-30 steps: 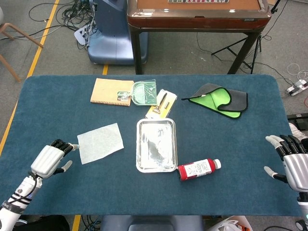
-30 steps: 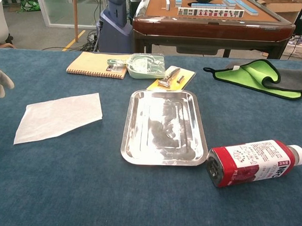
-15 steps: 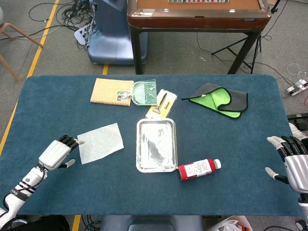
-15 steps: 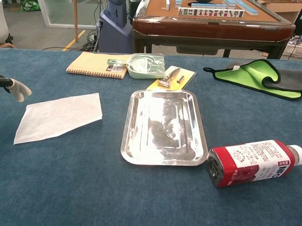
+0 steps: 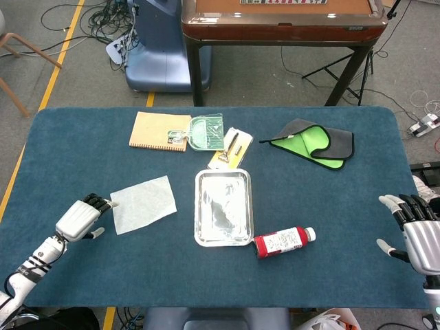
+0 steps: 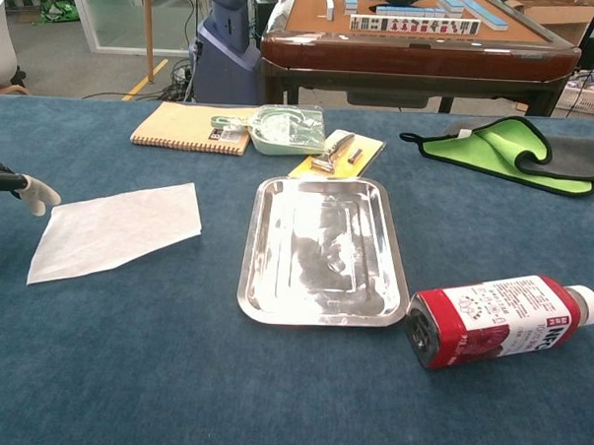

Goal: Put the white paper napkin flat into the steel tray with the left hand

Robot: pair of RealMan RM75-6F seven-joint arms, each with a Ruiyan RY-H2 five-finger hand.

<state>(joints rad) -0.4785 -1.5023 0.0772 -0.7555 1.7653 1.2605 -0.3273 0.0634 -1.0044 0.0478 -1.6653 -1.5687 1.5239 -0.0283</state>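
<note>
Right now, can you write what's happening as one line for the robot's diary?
left hand: open, at napkin edge | napkin: flat on table | steel tray: empty | right hand: open, idle

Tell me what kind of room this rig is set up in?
Probably a lab or demo workspace, not a home: a mahjong table stands behind the blue-covered work table, loose cables trail over the floor, and yellow floor tape marks it.
</note>
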